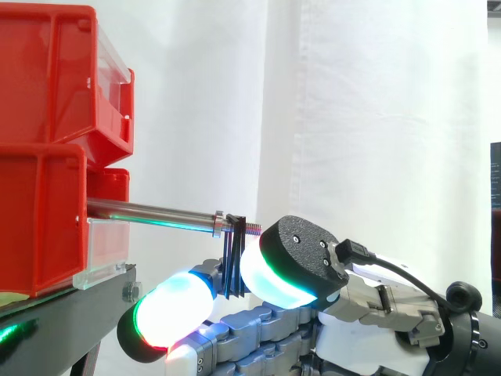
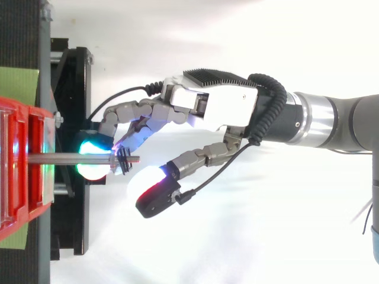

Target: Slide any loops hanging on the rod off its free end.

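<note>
**Side view.** A metal rod [image 1: 156, 213] projects level from the stacked red bins [image 1: 47, 117] on the black stand [image 1: 63, 321], pointing right toward a white curtain [image 1: 376, 117]. Its threaded free end is bare. A small bunch of dark loops [image 1: 233, 262] hangs on the rod just inboard of that end, past a narrow collar, and droops straight down below the rod. The hand [image 1: 297, 254] enters from the lower right and lies lower than the rod, below its free end. The hanging part of the loops drops into the hand, with glowing parts of the hand just beside it to left and right. Whether the hand grips the loops or only lies against them cannot be told here.

**Top view.** The rod [image 1: 156, 213] [image 2: 65, 158] runs from the bins [image 2: 18, 165] at the left edge, out past the stand [image 2: 71, 89], and ends over the white floor. The loops [image 2: 123, 161] sit close to its tip and remain on the rod. The hand [image 2: 219, 106] reaches in from the right. Its palm is well to the right of the rod's end, and its outer parts close in around the tip from both sides. One part of the hand lies under the rod on the bin side of the loops. Contact between the hand and the loops looks likely on the far side, but a firm hold cannot be confirmed.
</note>
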